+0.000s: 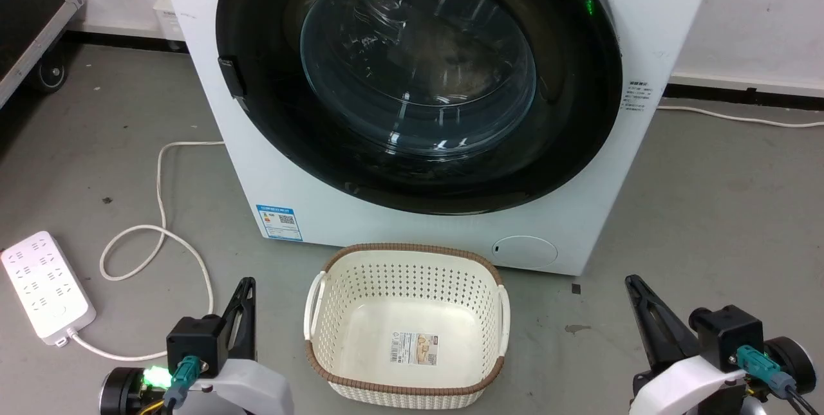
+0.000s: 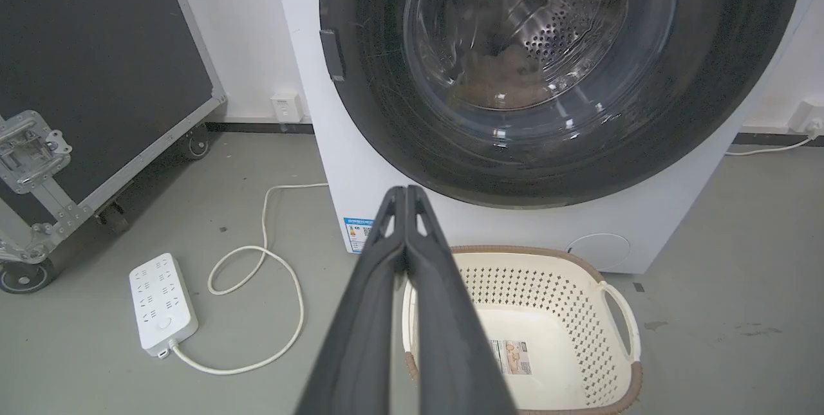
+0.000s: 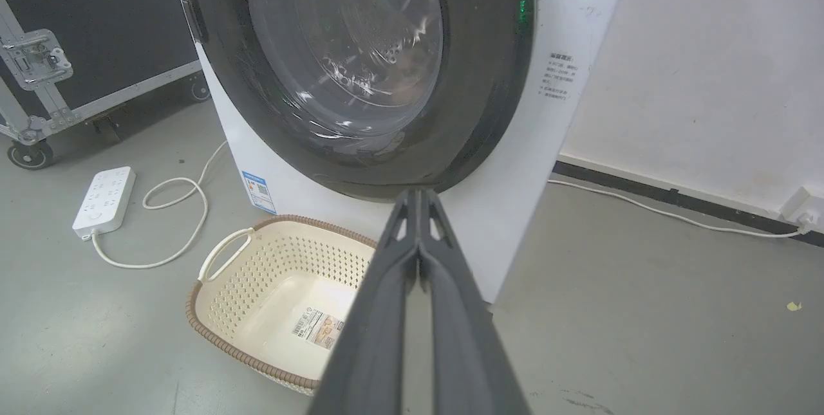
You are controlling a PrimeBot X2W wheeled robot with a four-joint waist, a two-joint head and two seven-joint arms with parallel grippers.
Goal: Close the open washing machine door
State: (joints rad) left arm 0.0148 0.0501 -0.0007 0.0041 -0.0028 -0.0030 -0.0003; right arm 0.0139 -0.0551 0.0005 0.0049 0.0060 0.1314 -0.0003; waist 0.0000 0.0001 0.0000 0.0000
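Closure looked done: washing machine door (image 1: 418,80) flat on the front, nothing touching it.
You had the door lying against the white face of the washing machine (image 1: 450,235), its round plane upright and turned toward you, up and ahead of both sets of fingers; whether it had latched, you could not tell. The dark catch (image 1: 232,77) on its rim sat on your left side, so the left gripper (image 1: 246,286), jaws pressed together on nothing, was in my judgement the nearer one for any last push. The right gripper (image 1: 632,283), likewise pressed together and bare, stood low and well apart from the door. Between them, just before the machine, the basket (image 1: 405,251) held nothing but a label (image 1: 414,347) on its floor. Something brownish lay behind the glass, too dim to name.
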